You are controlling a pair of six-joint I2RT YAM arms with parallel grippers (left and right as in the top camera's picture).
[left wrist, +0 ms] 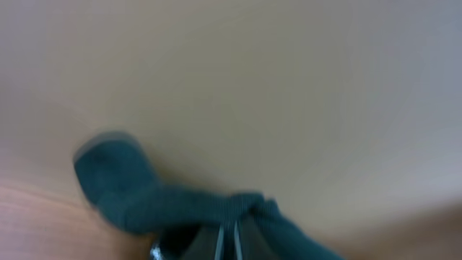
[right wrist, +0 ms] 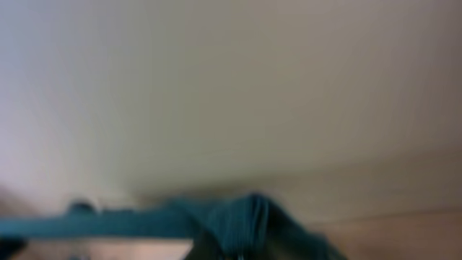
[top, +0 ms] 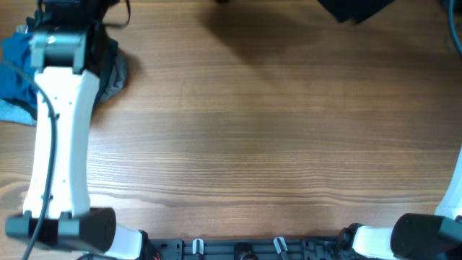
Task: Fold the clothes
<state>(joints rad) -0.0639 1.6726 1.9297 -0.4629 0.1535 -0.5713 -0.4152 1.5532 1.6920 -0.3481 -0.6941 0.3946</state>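
The left gripper [left wrist: 227,244] has its narrow fingers pinched together on a creased fold of soft dark teal cloth [left wrist: 144,198], which trails left to a rounded end. In the right wrist view, similar teal fabric [right wrist: 108,224] stretches out as a thin strip. The right gripper [right wrist: 231,251] is shut on this fabric. From overhead, the smooth white left arm [top: 61,144] reaches high above the wood-grain table [top: 253,144], past a crumpled blue, grey and black heap of clothes [top: 14,65] at far left. A dark garment [top: 354,9] hangs in the air at the far edge.
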